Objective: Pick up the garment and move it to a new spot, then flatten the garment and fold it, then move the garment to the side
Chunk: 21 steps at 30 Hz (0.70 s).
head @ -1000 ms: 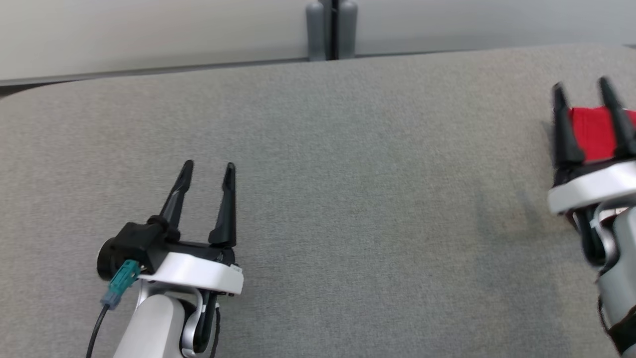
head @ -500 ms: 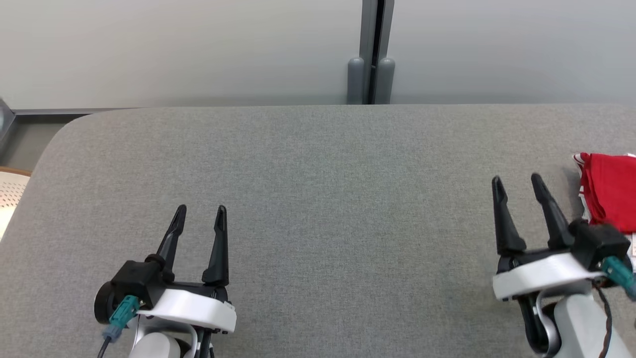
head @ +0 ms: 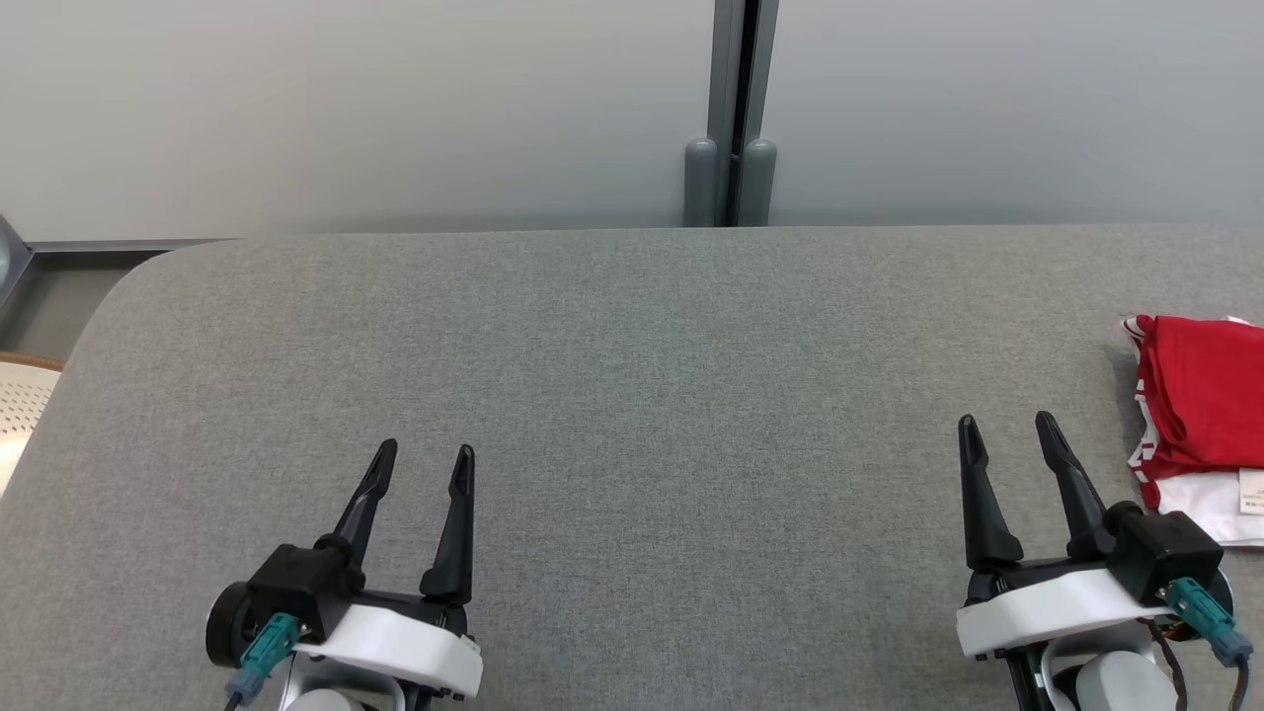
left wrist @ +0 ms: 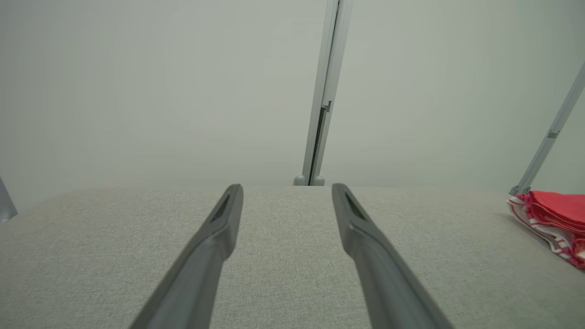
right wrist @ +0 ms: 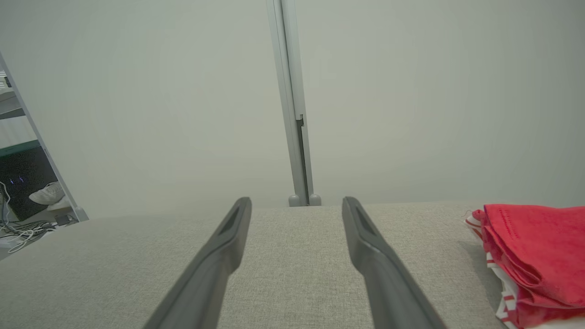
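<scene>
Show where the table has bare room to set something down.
The table is bare between the left end effector and right end effector, and back to the wall. Crowded at the right edge, where the red garment lies.

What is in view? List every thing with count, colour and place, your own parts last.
garment: one, red with white trim, lying folded on the table's right side
table: one, grey fabric top, in front of the robot
wall: pale grey panels, behind the table
post: one, grey, between the panels, back centre
shoe: one, white, on the floor far left in the right wrist view
cables: a few, pale, on the floor near the shoe
left tool: one, dark fingers, open, over the table's near left
right tool: one, dark fingers, open, beside the garment, apart from it
</scene>
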Available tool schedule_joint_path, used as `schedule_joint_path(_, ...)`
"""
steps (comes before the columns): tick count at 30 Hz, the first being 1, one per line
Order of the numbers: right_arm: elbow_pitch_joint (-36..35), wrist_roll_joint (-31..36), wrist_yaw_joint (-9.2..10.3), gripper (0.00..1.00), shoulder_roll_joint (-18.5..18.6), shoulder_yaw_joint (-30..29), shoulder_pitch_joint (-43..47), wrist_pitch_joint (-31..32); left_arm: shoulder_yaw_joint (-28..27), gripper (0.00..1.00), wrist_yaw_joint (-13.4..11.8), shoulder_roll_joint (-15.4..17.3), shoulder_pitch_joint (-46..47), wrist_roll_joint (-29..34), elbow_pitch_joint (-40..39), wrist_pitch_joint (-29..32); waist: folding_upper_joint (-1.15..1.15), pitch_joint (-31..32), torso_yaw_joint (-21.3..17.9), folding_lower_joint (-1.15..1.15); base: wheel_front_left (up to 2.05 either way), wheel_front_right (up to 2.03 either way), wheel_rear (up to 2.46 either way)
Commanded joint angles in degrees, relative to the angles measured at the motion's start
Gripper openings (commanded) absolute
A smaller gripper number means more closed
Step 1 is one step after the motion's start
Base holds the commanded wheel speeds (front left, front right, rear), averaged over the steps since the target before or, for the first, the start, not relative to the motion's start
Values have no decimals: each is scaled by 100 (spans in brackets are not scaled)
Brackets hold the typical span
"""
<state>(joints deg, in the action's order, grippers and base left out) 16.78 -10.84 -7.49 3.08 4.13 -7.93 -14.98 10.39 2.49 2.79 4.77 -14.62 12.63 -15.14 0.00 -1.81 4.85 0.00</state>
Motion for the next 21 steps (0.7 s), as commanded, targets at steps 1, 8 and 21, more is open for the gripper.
schedule_joint_path(1, -23, 30, 0, 100, 6, -4, 57, -27, -28, 100, -11, 25, -101, -4, -28, 5, 0, -1, -7, 0, 0, 0, 0)
schedule_joint_path(8, 22, -197, 0, 100, -13, -24, 46, -28, -80, 100, 31, 25, -138, -64, -56, 5, 0, 24, -42, 0, 0, 0, 0)
schedule_joint_path(21, 13, -317, 0, 100, -11, 42, 9, -27, -157, 100, 38, 24, -196, -141, -183, 5, 0, 32, -42, 0, 0, 0, 0)
